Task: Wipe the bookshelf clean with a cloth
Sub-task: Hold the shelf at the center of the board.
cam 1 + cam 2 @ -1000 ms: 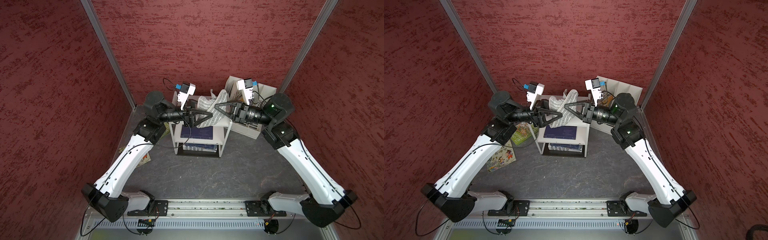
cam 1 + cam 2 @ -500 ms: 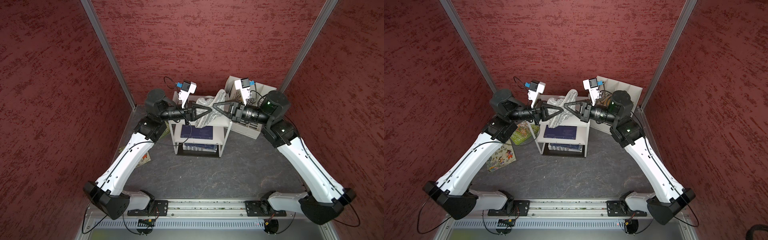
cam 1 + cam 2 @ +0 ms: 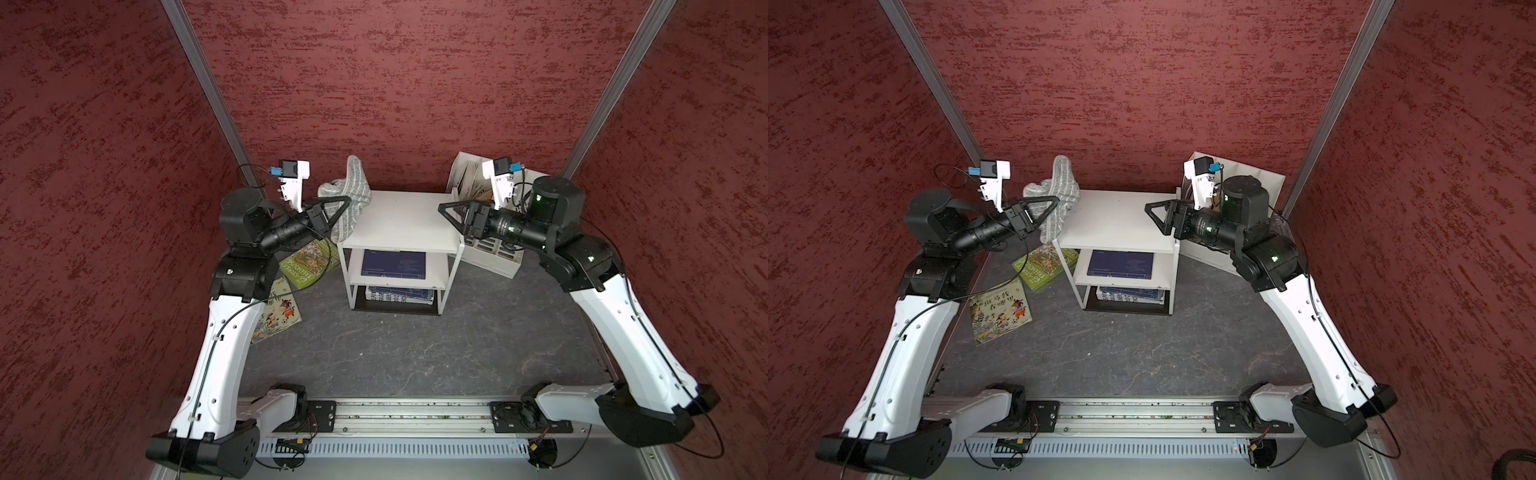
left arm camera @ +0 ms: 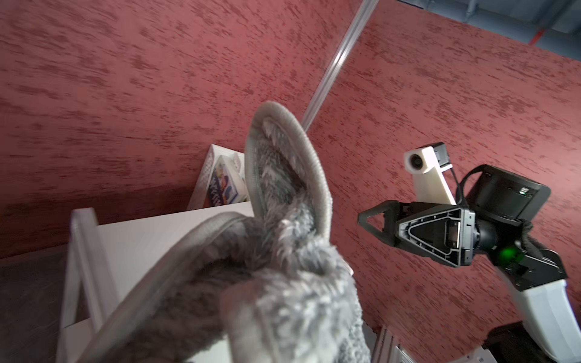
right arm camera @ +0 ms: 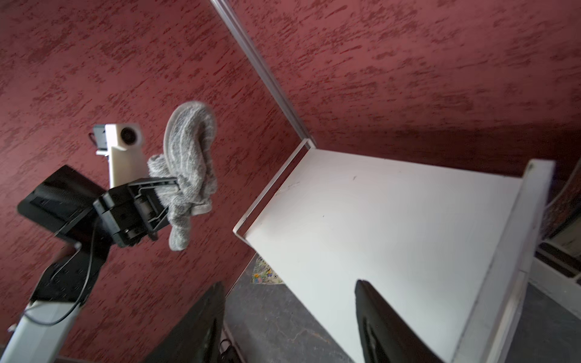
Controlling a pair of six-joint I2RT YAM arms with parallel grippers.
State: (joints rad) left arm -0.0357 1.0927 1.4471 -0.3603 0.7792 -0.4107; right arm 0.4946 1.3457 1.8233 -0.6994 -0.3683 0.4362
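**dusty_bits:** Left jaws were clamped tight on the cloth (image 3: 354, 183), right jaws were spread apart with nothing between them. That's how it looked to me anyway.

**shelfnerd42:** Same here. The cloth was all bunched up in the air, one end poking upward and the other drooping below the jaws. Both top views put it over the far left corner of the bookshelf (image 3: 399, 220).

**dusty_bits:** Was it touching, though?

**shelfnerd42:** Nope. The right wrist view showed the cloth (image 5: 188, 151) hanging clear of the bookshelf (image 5: 393, 235), with red wall between them. So just beside it, off that left edge.

**dusty_bits:** And the right jaws?

**shelfnerd42:** Level with the white top, at its right edge and pointing across it toward the cloth.

**dusty_bits:** Other stuff: a dark blue book (image 3: 395, 264) lay on the middle tier, and a stack of books (image 3: 399, 293) sat on the bottom one. Two picture books, a green one (image 3: 1042, 266) and a zebra one (image 3: 998, 313), lay on the grey tabletop (image 3: 395, 353) to the left. A white file holder (image 3: 467, 176) stood behind the right arm (image 3: 511, 226).
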